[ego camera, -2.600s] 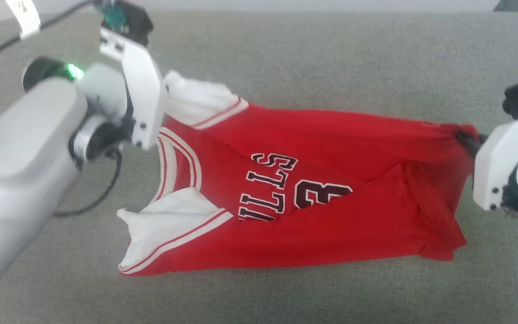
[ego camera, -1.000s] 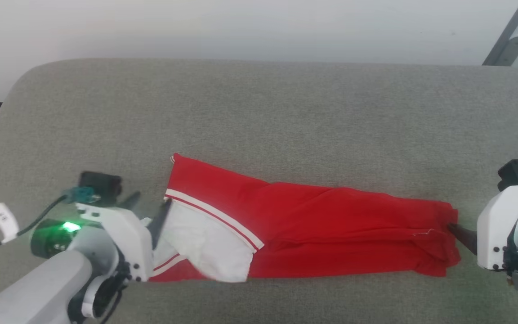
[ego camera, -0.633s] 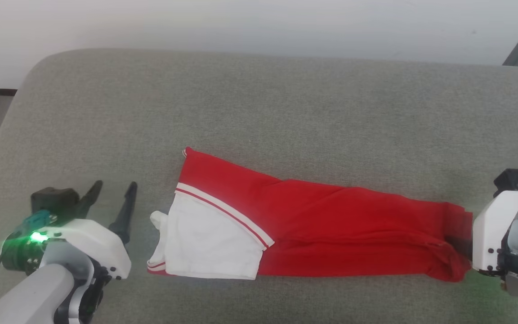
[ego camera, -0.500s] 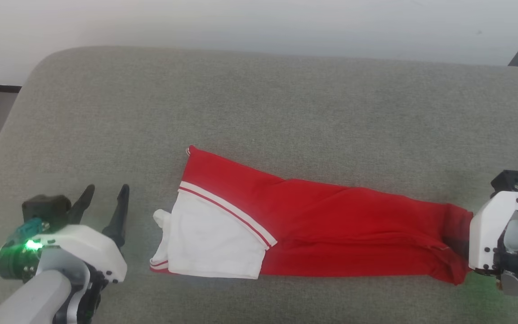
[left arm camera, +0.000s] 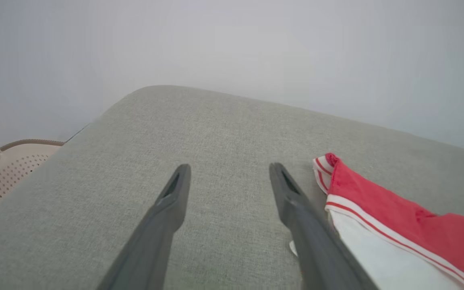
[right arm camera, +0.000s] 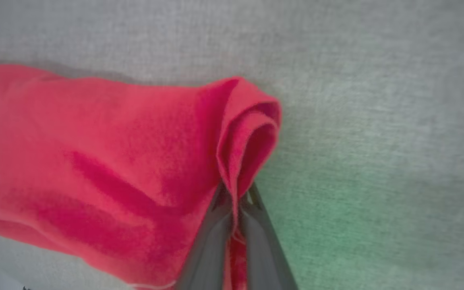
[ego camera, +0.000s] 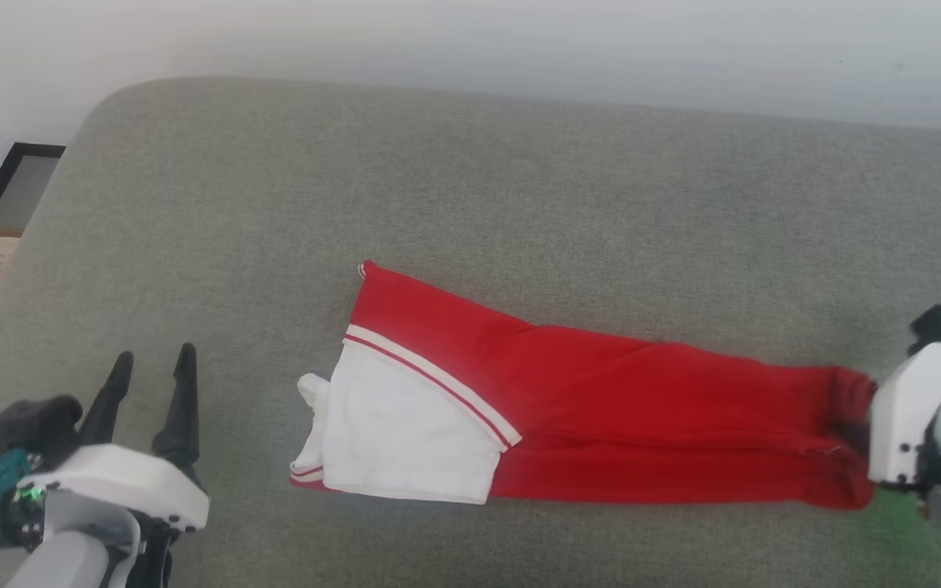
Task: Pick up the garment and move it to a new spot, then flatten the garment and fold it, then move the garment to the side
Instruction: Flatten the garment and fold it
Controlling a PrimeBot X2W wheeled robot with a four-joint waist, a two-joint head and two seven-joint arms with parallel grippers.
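The left gripper, its two long dark fingers spread wide and empty, hovers over the grey-green fabric cushion, near the white cuff end of the bright red soft garment. The garment lies as a long folded strip across the cushion's middle. The right gripper pinches a rolled red fold at the strip's right end. Off the cushion's left edge sits a beige perforated plastic basket, with a pale wall beyond.

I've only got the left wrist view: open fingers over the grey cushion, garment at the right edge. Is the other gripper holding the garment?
Observer: Yes, the right gripper is shut on a bunched fold at the garment's all-red end.
Operator: Any contact on my side?
Observer: No, the head view shows bare cushion between the left gripper and the white panel.
Operator: Its shape?
Observer: A long narrow strip across the cushion.
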